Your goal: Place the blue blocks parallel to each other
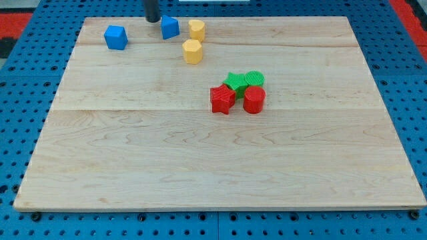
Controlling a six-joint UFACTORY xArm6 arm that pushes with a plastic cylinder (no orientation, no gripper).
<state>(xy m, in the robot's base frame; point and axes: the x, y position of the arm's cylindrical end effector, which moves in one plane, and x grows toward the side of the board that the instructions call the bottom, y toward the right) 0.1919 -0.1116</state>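
Our tool has no jaws to open or close and holds nothing; it is a plain dark rod, and our tip [153,20] sits at the view's top of the table [220,167], just left of the nearer blue block [170,27], close to touching it. The other blue block [115,37] lies further to the view's left, well apart. Beyond, two yellow blocks [195,40] stand right of the nearer blue one; green and red blocks [238,93] cluster mid-table (none of our concern). We judge the aligning step is in hand: next, a gentle nudge should turn this blue block to match its partner.
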